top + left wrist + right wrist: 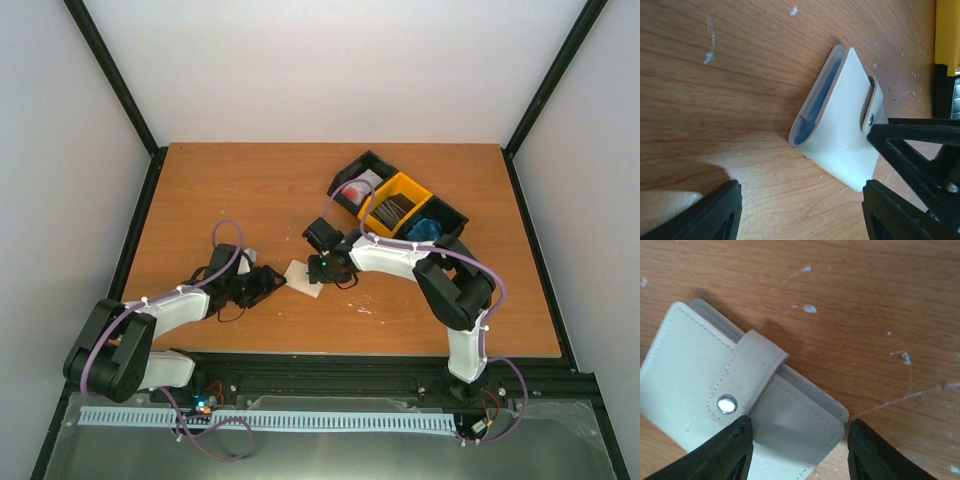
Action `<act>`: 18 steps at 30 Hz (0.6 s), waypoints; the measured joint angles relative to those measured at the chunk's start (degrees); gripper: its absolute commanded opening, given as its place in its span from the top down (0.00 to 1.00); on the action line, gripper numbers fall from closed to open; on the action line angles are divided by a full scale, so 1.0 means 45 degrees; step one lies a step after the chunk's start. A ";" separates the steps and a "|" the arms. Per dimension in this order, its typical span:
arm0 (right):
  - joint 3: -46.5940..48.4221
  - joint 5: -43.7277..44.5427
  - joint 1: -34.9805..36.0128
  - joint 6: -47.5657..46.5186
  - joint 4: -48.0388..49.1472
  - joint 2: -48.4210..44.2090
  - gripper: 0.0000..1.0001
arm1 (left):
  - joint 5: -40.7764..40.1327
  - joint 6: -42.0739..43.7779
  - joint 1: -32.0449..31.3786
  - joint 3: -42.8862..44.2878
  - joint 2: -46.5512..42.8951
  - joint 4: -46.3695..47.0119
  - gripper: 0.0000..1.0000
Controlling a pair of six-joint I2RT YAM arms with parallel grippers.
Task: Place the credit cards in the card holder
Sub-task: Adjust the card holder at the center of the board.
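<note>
The card holder (303, 276), strap (756, 365) snapped shut, lies on the tabletop (240, 190) between the arms. The left claw (802, 212) and right claw (800, 450) both stand open, gripping nothing. Best: the left pins the body while the right pinches the strap tip and peels gently.

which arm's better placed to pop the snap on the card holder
Right, probably: the right hand straddles a corner of the card holder beside its snap tab; the left hand is open but farther back.

Left fingers (705, 215), right fingers (725, 455): both apart.
</note>
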 measured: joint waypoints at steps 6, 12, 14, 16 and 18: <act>-0.0058 -0.0102 0.0000 -0.0384 0.0262 0.0257 0.54 | 0.0024 -0.0311 0.0000 -0.0291 -0.0015 0.0534 0.37; -0.0296 -0.0175 0.0005 -0.0423 0.0515 0.0126 0.46 | 0.0102 -0.0340 0.0000 -0.0393 0.0039 0.0801 0.39; -0.0117 0.0078 0.0015 -0.0457 0.0214 0.0160 0.43 | 0.0136 -0.0335 0.0000 -0.0393 0.0083 0.0850 0.39; 0.0335 0.0554 0.0015 -0.0525 -0.0413 0.0384 0.42 | 0.0146 -0.0335 0.0000 -0.0393 0.0097 0.0869 0.39; 0.0947 0.1044 0.0005 -0.0699 -0.0845 0.0763 0.42 | 0.0146 -0.0330 0.0000 -0.0393 0.0097 0.0869 0.39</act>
